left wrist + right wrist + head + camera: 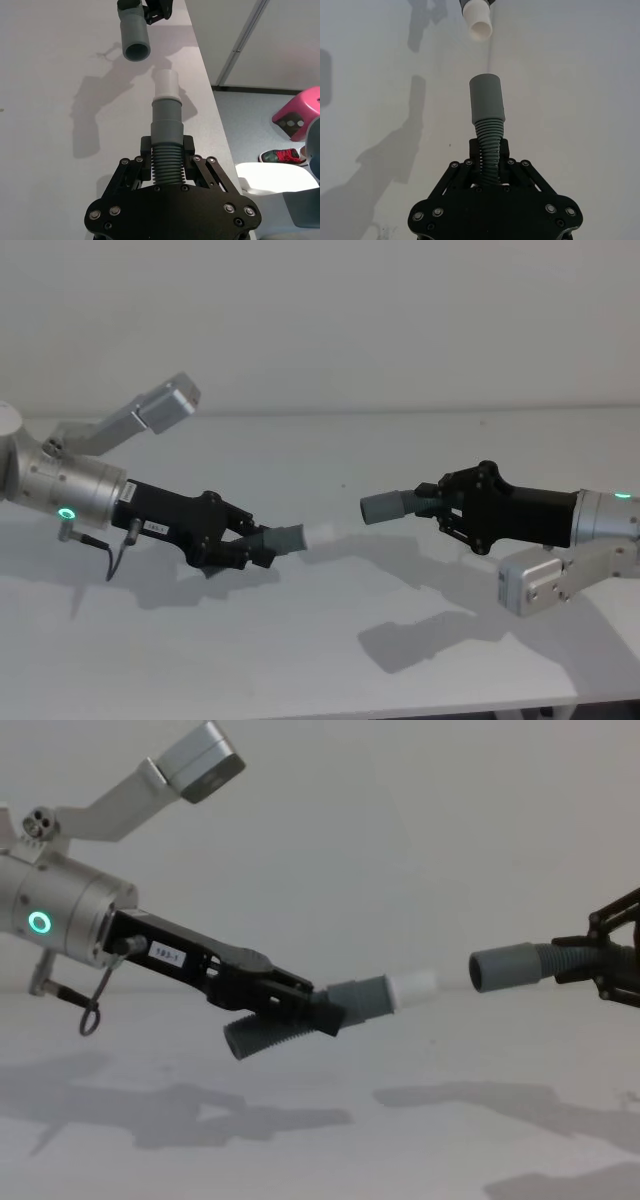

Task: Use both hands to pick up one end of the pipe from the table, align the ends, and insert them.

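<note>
Now the left gripper [248,545] clenches the ribbed white-tipped hose [290,538]; the right gripper [440,508] clenches the hollow-mouthed hose [385,506], cuffs apart.

Two short dark grey ribbed hose pieces are hanging above the white desk [330,660], the left piece [283,539] with its white-tipped cuff [400,990] pointing toward the hollow round mouth [136,51] of the right piece [395,506], with a gap between the two ends.
</note>
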Robot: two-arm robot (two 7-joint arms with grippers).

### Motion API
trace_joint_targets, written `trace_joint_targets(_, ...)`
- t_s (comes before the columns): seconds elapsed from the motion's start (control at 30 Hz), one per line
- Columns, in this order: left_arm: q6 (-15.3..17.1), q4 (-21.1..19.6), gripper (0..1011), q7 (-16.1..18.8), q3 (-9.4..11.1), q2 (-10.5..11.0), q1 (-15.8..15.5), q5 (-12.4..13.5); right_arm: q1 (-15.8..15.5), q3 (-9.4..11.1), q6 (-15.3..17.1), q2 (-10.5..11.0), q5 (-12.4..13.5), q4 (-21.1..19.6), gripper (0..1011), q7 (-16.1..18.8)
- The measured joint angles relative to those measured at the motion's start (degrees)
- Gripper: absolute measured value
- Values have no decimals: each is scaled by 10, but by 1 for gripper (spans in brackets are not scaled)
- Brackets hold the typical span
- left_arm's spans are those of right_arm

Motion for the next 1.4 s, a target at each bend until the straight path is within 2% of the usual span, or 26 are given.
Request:
trace_joint_targets(0.47, -13, 76, 322, -19, 3, -49, -22, 8, 0, 0, 0, 0, 0, 0, 170, 0)
trace_joint_targets(1.0, -49, 212, 322, -52, 1, -121, -65, 17, 0, 0, 0, 0, 0, 0, 170, 0)
trace_joint_targets(1.13, -55, 237, 322, -58, 0, -134, -73, 19, 0, 0, 0, 0, 0, 0, 170, 0)
trace_joint_targets(1.4, -58, 256, 322, -62, -4, -144, -79, 21, 0, 0, 0, 0, 0, 0, 170, 0)
